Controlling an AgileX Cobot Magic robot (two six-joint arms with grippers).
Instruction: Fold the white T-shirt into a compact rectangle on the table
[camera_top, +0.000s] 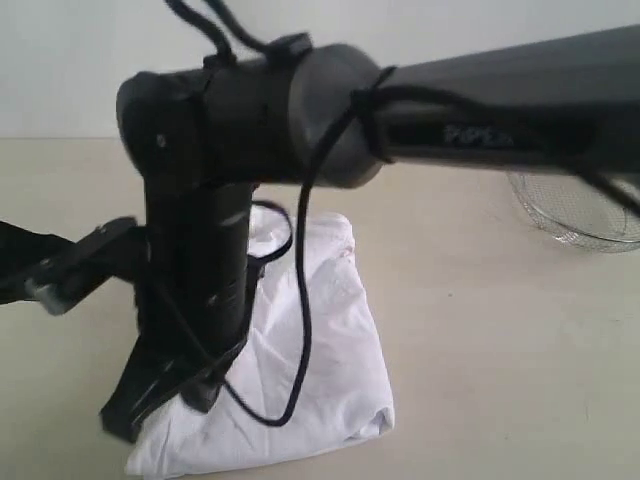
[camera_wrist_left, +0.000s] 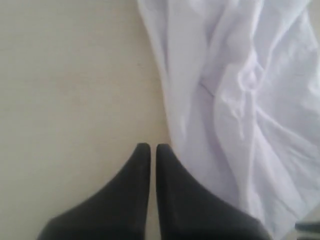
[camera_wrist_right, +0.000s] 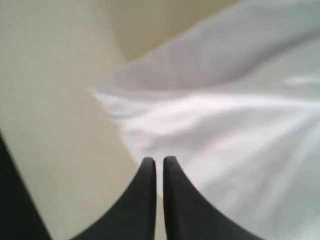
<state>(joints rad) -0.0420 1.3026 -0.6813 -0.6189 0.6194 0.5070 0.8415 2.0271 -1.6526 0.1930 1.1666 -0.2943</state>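
Your soft white cotton T-shirt (camera_top: 335, 350) lies folded on the pale beige bench (camera_top: 500, 360), lower centre of the exterior frame. Your left end effector (camera_wrist_left: 150, 146) and right end effector (camera_wrist_right: 159, 159) are both closed, empty, at its edge.

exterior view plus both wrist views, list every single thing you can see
white T-shirt: one, white, partly folded and rumpled, lying on the table
table: one, pale beige, under everything
wire basket: one, silvery mesh, far right on the table, apart from the shirt
wall: one, grey-white, behind the table
cable: one, black, looping down over the shirt
arms: two, black, one reaching across from the right, one at the left edge
left gripper: one, black, shut, beside the shirt's edge
right gripper: one, black, shut, at the shirt's edge
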